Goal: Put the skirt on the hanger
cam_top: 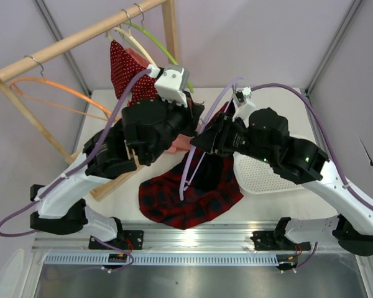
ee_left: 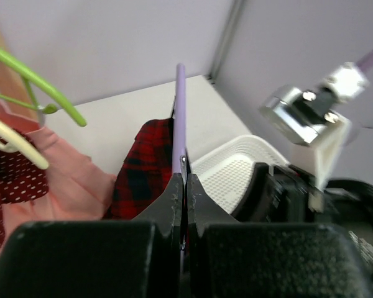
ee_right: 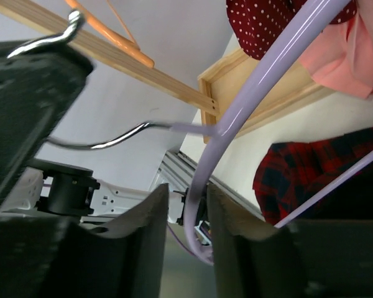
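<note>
The skirt (cam_top: 189, 202) is hanging from the hanger just below both jaws. The left jaws are pinching the hanger (ee_left: 180, 105) tightly. The right jaws are straddling its curved arm, slightly parted. Beyond them, a pink garment (ee_left: 68, 180) is hanging.

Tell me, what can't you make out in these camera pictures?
Top view: arms cover the skirt's upper part and where the hanger meets it.
Left wrist view: the left tool hides the hanger below its pinch.
Right wrist view: unclear whether the right tool grips the hanger; the frame edge cuts off the skirt.
</note>
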Tool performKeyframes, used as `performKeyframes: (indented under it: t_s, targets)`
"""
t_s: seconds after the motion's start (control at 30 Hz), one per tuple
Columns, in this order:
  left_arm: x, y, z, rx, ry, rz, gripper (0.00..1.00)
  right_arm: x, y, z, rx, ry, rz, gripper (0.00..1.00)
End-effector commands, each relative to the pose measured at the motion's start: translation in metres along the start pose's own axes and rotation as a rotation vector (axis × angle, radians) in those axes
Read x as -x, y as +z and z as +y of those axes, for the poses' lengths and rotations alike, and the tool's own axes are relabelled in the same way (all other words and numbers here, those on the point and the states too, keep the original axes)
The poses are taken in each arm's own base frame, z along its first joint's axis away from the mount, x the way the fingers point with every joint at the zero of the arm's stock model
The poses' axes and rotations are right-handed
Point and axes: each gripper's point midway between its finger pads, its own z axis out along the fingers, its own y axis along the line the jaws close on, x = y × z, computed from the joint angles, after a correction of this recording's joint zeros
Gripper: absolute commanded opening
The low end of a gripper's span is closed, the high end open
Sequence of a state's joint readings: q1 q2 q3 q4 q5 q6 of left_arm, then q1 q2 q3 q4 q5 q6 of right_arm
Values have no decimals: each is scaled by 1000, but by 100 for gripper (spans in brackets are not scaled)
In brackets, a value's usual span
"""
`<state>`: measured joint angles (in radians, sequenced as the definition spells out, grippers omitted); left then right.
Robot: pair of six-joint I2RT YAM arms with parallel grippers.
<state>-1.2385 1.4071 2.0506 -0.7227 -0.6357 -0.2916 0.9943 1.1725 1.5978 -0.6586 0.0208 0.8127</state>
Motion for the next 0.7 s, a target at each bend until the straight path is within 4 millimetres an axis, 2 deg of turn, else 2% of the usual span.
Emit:
performKeyframes:
  t_s: [0.0,0.07,0.13,0.17,0.2,0.27,0.3,0.33,0.37,0.4,0.47,0.5,0.67]
  targets:
    - [20,-3,21,149,-39,-58,0,8,-12,2,-37,-30,-48,42]
    - [22,-2,23,168,-54,-68,0,2,-15,7,-36,-56,-40,53]
    - [19,2,27,212,-58,-68,0,1,-15,6,-70,-81,-54,60]
    - [26,0,27,213,-76,-85,0,0,-15,6,-79,-101,-57,64]
    - [28,1,27,221,-77,-89,0,-11,-16,10,-79,-126,-33,65]
    - [33,4,27,245,-89,-105,0,-12,-13,6,-131,-167,-57,69]
    - [34,5,28,253,-89,-108,0,-14,-13,-2,-188,-195,-65,69]
    - [40,3,29,262,-103,-124,0,-26,-11,-2,-204,-229,-39,70]
    - [39,7,29,274,-97,-124,0,-28,-12,-2,-222,-244,-42,70]
    - [43,6,29,277,-105,-134,0,-29,-12,-12,-278,-272,-53,70]
    - [43,10,27,280,-110,-139,0,-41,-11,-17,-319,-313,-48,70]
    - [45,9,26,278,-124,-144,0,-37,-11,-23,-363,-334,-92,70]
    - [43,13,26,290,-145,-142,0,-50,-7,-21,-396,-404,-191,72]
